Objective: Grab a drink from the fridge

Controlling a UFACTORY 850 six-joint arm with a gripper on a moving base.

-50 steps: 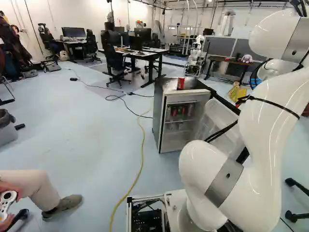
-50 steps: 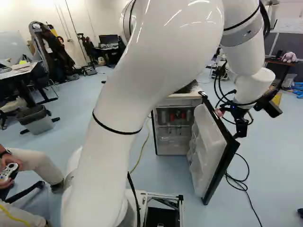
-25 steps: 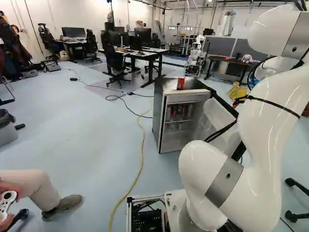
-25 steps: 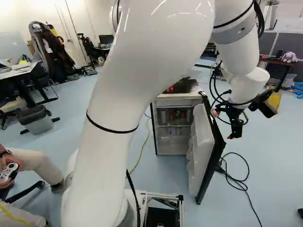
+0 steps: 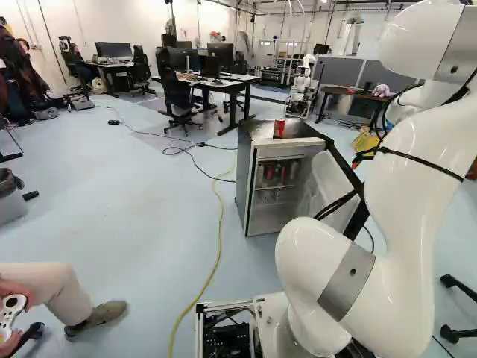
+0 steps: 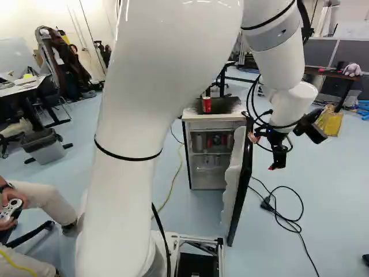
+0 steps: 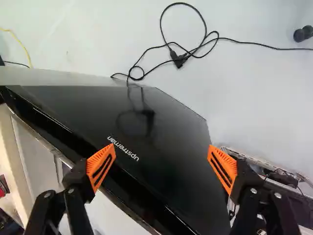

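Observation:
In the right base view my gripper (image 6: pixel 278 161) hangs beside the outer side of the fridge door (image 6: pixel 245 179). The wrist view shows the gripper (image 7: pixel 161 164) open, with its orange pads wide apart and the black door face (image 7: pixel 166 127) ahead and below; whether they touch I cannot tell. The small fridge (image 5: pixel 243 179) stands open, its door sticking out toward the base. On shelves inside are several cans, some red (image 6: pixel 217 140). A red can (image 5: pixel 279 129) stands on the fridge top.
A looped black cable (image 6: pixel 283 218) with a plug lies on the floor right of the door. The yellow cable (image 5: pixel 218 239) runs left of the fridge. Behind are desks (image 5: pixel 242 80), a yellow bag (image 6: pixel 330 122) and another robot (image 5: pixel 302 86). Chair feet (image 5: pixel 451 333) show at the right.
The door has swung partway toward the fridge opening. My arm and gripper have moved left in the right base view along with it, uncovering the can on top there. The base has stayed put.

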